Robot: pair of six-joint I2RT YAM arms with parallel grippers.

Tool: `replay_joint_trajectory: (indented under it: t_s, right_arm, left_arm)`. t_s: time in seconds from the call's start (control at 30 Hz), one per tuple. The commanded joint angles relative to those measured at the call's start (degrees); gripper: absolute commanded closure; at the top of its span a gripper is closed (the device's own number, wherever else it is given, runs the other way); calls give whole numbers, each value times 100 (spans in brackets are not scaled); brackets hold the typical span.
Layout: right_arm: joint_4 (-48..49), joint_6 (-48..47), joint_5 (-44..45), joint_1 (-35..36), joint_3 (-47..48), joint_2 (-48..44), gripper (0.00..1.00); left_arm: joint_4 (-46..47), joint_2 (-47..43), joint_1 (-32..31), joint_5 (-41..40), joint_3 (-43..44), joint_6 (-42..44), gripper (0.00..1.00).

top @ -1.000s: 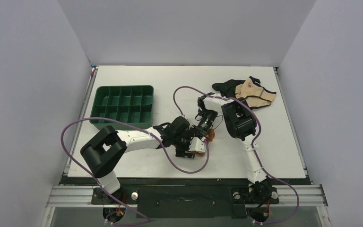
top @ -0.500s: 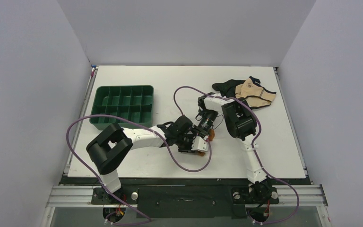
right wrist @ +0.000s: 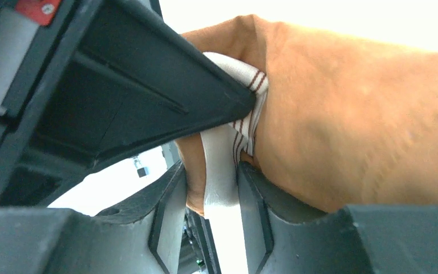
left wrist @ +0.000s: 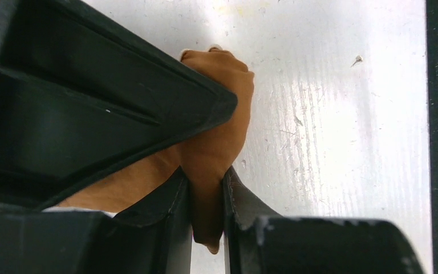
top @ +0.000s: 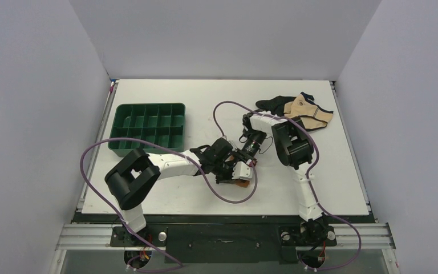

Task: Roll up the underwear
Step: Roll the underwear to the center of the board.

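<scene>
Showing the underwear point(left wrist: 217, 142) bunched just forward of table centre, well apart from every edge of the scuffed white table point(top: 331, 188), with bare surface toward the near and right sides. The left gripper point(top: 236, 177) is clamped on a soft, matte rust-brown fold. The right gripper point(top: 250, 164) has the cream, brown-striped waistband point(right wrist: 222, 188) between its fingers; whether it presses cannot be told. A green compartmented tray point(top: 148, 123) lies left-rear.

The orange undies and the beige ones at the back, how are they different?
The underwear is rust-orange with a cream striped waistband; the beige garment is pale with dark trim. The underwear is bunched up, pinched by the left gripper while the right gripper opens around it; the beige garment lies loose, untouched. Both are soft cloth.
</scene>
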Motion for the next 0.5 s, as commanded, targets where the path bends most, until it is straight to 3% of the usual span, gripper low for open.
replay_joint_trajectory:
  t_s: [0.0,0.27,0.47]
  right_arm:
    - [198,-122,71,-255,-58,-610,65]
    - [230,-142,40,-662,-276,-1120,61]
    - [530,94,72,-974,-494,-1581,60]
  left_arm:
    - [-511,116,97,569,82,-418,100]
    - [-840,381,574,1310,241,-825,100]
    - [-1127,640,741,1402,514,-1032,100]
